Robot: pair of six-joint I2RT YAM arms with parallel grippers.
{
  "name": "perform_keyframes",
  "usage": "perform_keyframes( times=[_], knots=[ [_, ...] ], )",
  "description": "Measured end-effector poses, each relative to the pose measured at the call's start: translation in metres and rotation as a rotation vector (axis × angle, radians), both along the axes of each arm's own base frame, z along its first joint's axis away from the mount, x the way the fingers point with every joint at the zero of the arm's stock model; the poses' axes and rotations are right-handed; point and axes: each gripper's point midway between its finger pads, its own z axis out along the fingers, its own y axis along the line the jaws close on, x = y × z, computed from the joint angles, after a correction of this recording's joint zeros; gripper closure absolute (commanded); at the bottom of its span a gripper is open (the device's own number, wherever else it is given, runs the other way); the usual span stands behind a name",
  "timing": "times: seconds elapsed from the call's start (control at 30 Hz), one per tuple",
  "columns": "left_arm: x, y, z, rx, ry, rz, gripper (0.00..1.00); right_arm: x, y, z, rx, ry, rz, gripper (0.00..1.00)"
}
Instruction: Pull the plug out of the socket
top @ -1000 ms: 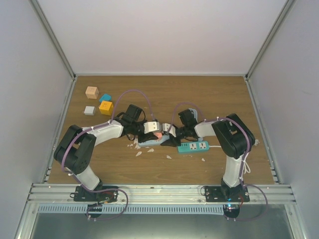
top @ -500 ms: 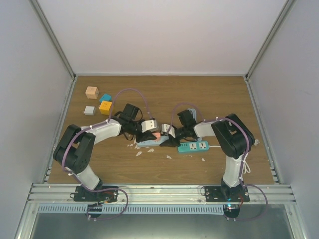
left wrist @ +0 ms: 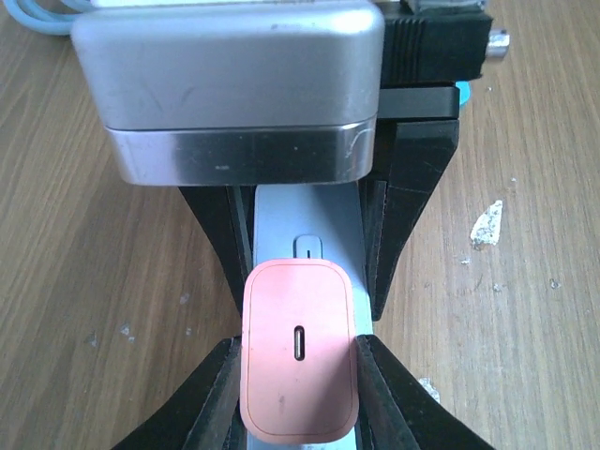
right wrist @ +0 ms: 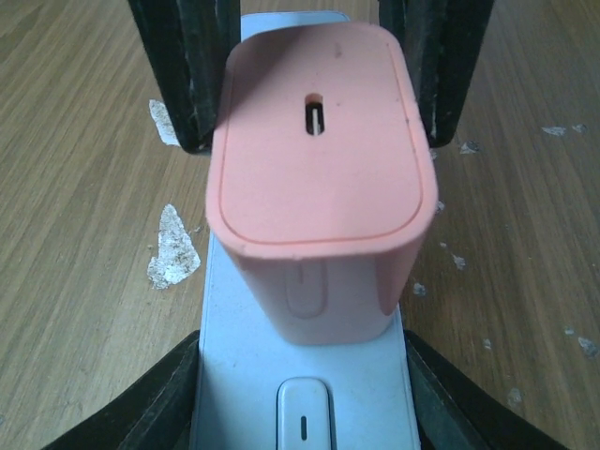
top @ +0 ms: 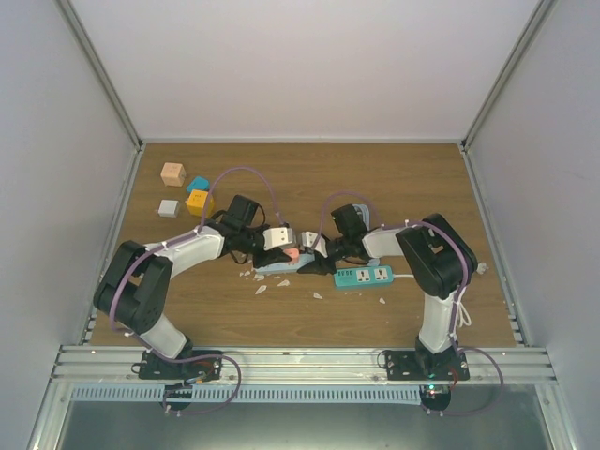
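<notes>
I count two robot arms, the left arm (top: 192,247) and the right arm (top: 431,261); two power strips, one pale grey-blue power strip (left wrist: 307,208) and one teal power strip (top: 364,276); one pink plug (left wrist: 300,361); four small blocks, a peach block (top: 172,173), a blue block (top: 198,185), a yellow block (top: 199,202) and a grey block (top: 168,208); at least four white scraps (top: 262,289).
</notes>
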Motion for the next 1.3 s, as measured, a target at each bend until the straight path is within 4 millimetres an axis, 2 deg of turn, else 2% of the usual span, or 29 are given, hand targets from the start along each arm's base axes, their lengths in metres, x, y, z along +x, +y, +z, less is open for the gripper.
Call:
perform_keyframes(
  times=[0.73,1.13,1.3],
  knots=[
    [-0.004,0.003,-0.007,-0.006,0.088,0.022,0.88,-0.006,0.005,-0.007,-0.013,0.017,0.019,0.84],
    [-0.017,0.010,-0.006,0.051,-0.045,-0.005,0.90,-0.012,0.011,-0.007,-0.007,0.025,0.043,0.84],
    [-0.014,0.012,-0.003,0.017,-0.010,0.022,0.90,-0.012,0.012,-0.005,-0.001,0.024,0.046,0.85]
  ],
)
